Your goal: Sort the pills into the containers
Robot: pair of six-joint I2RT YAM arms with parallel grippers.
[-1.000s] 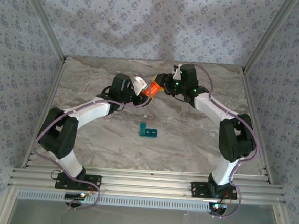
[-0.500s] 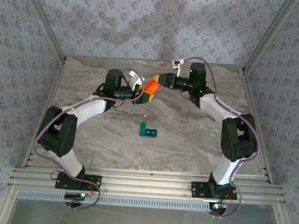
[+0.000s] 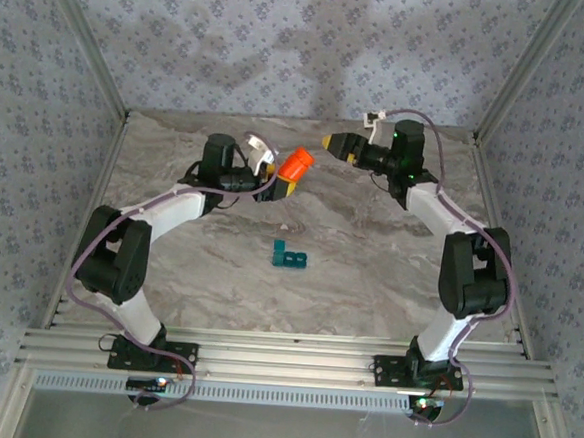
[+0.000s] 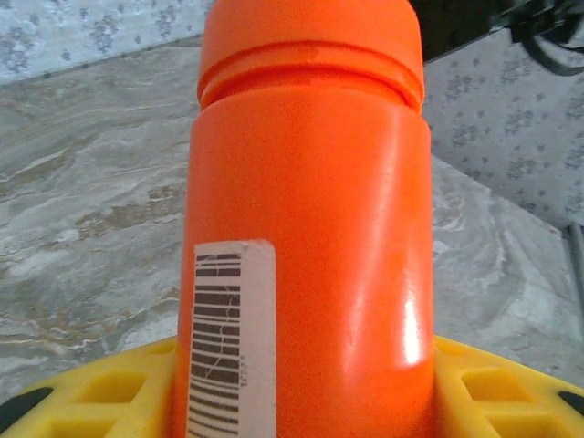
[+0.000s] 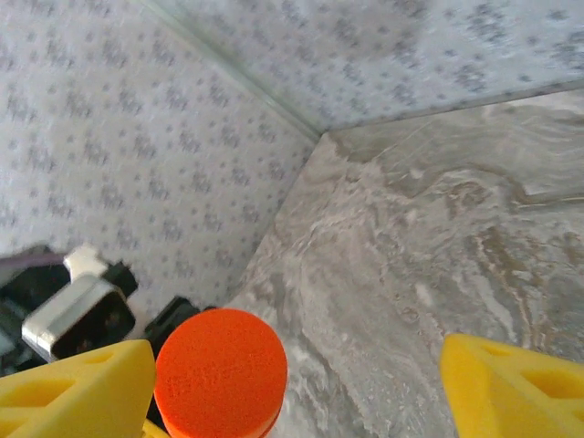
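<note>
The left gripper (image 3: 284, 184) is clamped on an orange bottle (image 3: 298, 164), holding it above the far half of the table (image 3: 388, 276). In the left wrist view the bottle's lower part sits between the 2 yellow fingers (image 4: 511, 392), which press against it on both sides. A white barcode label (image 4: 228, 338) faces the camera, and the cap end points away from it.

The right gripper (image 3: 329, 141) hangs just beyond the bottle's top, near it but apart, with a gap between them in the top view. Its jaws stand wide open and hold nothing. In the right wrist view its 2 yellow fingertips (image 5: 73, 383) sit at the left and right edges, and the bottle's round orange cap (image 5: 219, 370) shows beyond them, close to the left one.

The containers (image 3: 290, 256), a small teal strip of square compartments, lie on the middle of the table, well apart from both grippers, nearer the arm bases than the bottle is. Whether anything is inside them is too small to tell.
</note>
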